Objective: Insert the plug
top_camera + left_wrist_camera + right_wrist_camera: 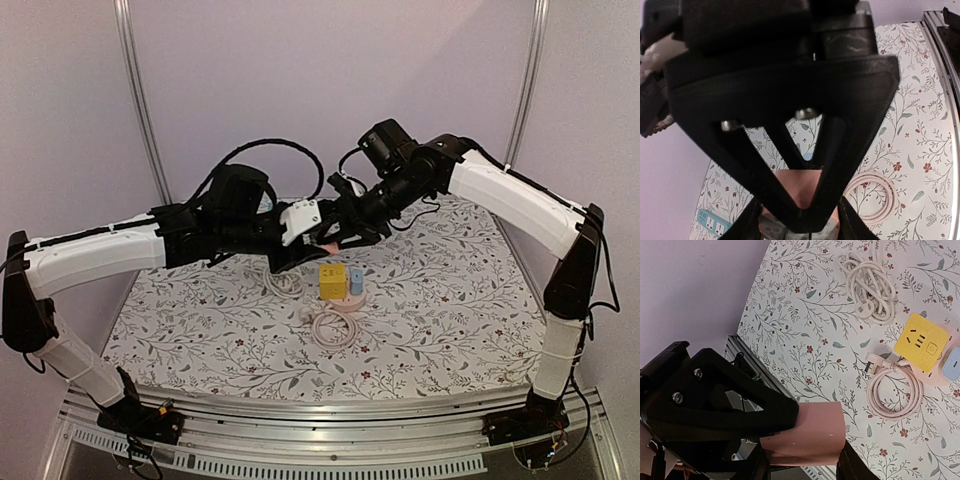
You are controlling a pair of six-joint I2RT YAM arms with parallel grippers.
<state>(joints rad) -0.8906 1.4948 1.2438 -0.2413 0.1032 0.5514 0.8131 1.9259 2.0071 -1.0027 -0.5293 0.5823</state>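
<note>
**Two pincers crowd one block; plug lies untouched**

The left gripper is clamped on a pink block [805, 432] held in mid-air. The right gripper straddles the same block, but I cannot tell if it grips. If either releases too soon, I'd expect the block to twist or drop. The pale pink plug [874, 362], ending a coiled cable [892, 390], lies on the flowered table [805, 315] just beside the yellow socket cube [921, 342].

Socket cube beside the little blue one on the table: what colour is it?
The socket cube is yellow; the right wrist view shows it best.
</note>
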